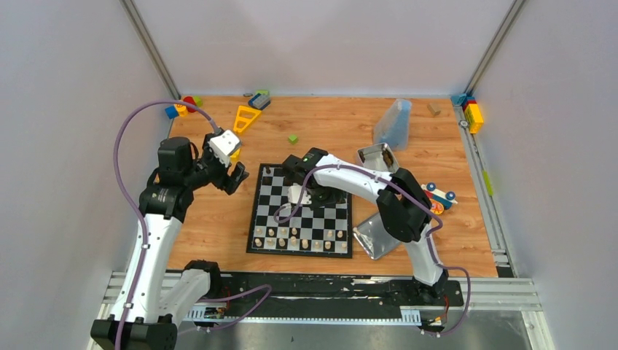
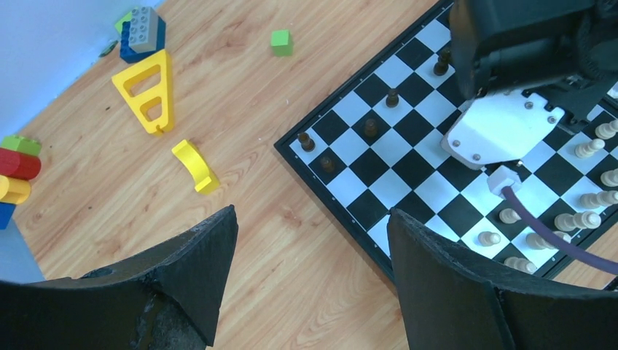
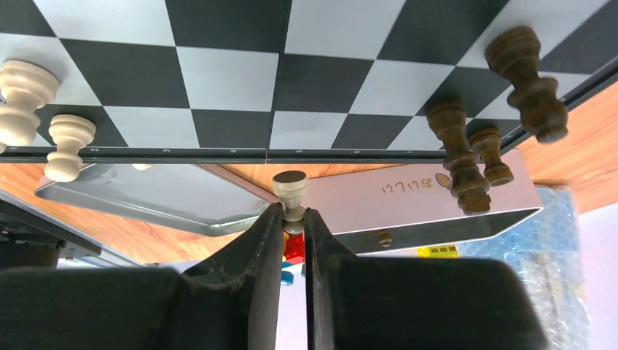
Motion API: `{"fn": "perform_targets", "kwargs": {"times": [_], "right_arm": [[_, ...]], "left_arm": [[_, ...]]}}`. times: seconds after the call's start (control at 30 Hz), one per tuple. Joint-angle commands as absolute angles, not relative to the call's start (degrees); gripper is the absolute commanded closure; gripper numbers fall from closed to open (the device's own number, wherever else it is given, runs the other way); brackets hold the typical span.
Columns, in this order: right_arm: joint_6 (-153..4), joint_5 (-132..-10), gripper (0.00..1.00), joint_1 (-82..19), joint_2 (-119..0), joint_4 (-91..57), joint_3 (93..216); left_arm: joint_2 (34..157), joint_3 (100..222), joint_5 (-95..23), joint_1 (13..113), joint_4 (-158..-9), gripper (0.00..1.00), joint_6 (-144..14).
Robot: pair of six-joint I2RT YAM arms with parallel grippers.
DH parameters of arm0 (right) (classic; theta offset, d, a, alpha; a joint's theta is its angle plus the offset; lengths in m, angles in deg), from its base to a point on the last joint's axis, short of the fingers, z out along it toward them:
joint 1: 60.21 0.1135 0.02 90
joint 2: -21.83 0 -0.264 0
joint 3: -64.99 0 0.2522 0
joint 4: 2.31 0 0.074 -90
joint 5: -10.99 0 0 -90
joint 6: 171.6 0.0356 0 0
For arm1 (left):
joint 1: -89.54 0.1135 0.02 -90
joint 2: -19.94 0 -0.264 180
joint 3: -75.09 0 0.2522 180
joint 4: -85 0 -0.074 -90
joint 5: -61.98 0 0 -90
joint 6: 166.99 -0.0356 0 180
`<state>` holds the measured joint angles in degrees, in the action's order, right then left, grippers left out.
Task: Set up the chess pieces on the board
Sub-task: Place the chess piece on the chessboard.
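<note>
The black-and-white board (image 1: pixel 321 217) lies mid-table. Cream pieces (image 1: pixel 299 239) stand in rows along its near edge, and a few dark pieces (image 1: pixel 267 173) stand at its far left corner. My right gripper (image 1: pixel 297 194) hovers over the board's far half. In the right wrist view it (image 3: pixel 293 216) is shut on a cream pawn (image 3: pixel 291 191), above the board (image 3: pixel 218 73), with dark pieces (image 3: pixel 459 149) to the right and cream ones (image 3: pixel 65 142) to the left. My left gripper (image 1: pixel 235 175) is open and empty, above the wood just left of the board (image 2: pixel 408 153).
A metal tray (image 1: pixel 377 155) lies beyond the board's far right corner and another (image 1: pixel 375 239) near its right side. A yellow triangle (image 2: pixel 146 91), a yellow arch (image 2: pixel 195 166), a green cube (image 2: pixel 281 41) and toy blocks (image 1: pixel 182 106) lie at the far left. A clear bag (image 1: pixel 393 124) and a toy car (image 1: pixel 437 195) are on the right.
</note>
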<state>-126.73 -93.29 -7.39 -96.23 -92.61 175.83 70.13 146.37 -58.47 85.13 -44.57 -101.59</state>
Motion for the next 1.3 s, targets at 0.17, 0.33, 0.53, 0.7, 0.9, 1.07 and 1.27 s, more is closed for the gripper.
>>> {"fn": "perform_targets", "kwargs": {"times": [0.17,0.33,0.53,0.7,0.9,1.07,1.27], "right_arm": [[-126.4,-100.0,0.97,-4.8,-102.8,-99.4,180.8],[-126.0,-100.4,0.94,-4.4,-104.5,-99.9,182.4],[-125.6,-100.2,0.88,-3.9,-105.7,-100.0,182.9],[-125.3,-100.0,0.86,-3.6,-106.5,-100.0,183.6],[-124.4,-99.2,0.79,-3.6,-106.8,-100.0,184.6],[-123.8,-97.6,0.68,-3.5,-105.9,-99.8,185.8],[-122.3,-95.7,0.65,-3.6,-103.7,-99.8,186.2]], "left_arm": [[68.5,146.8,-59.9,85.8,-42.7,0.17,-104.8],[68.2,146.1,-59.9,85.8,-42.6,0.17,-105.7],[67.5,145.3,-59.8,85.9,-42.6,0.17,-106.5],[67.2,145.3,-59.6,85.9,-42.2,0.17,-107.2],[67.1,145.1,-59.6,85.8,-42.0,0.17,-107.8],[67.0,144.7,-59.6,85.8,-42.1,0.17,-108.2],[67.4,144.7,-59.8,85.9,-42.4,0.17,-108.5]]}}
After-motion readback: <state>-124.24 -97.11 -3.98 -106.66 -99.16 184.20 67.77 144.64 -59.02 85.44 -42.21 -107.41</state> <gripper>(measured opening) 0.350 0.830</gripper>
